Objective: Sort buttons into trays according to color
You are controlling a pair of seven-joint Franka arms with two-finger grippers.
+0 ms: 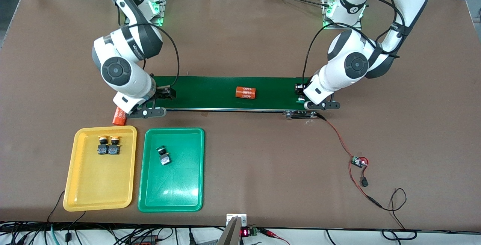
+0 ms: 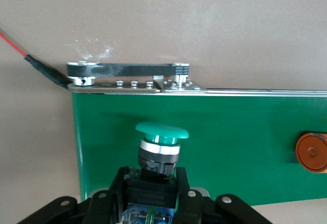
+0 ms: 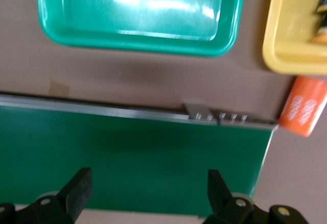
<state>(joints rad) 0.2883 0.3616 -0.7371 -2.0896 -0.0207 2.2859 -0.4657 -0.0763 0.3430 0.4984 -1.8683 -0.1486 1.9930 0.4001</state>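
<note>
The left gripper point(image 2: 151, 193) clamps a green-capped button point(image 2: 159, 150) low over its end of the conveyor belt point(image 2: 230, 142). The green tray point(image 1: 171, 196) lies well away, so lift clear first. The right gripper point(image 3: 145, 191) waits open over the belt's other end.

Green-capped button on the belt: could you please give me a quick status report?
Left pincer shut on green-capped button over conveyor belt. Right pincer open over the belt's other end. Orange cylinder lies mid-belt.
</note>
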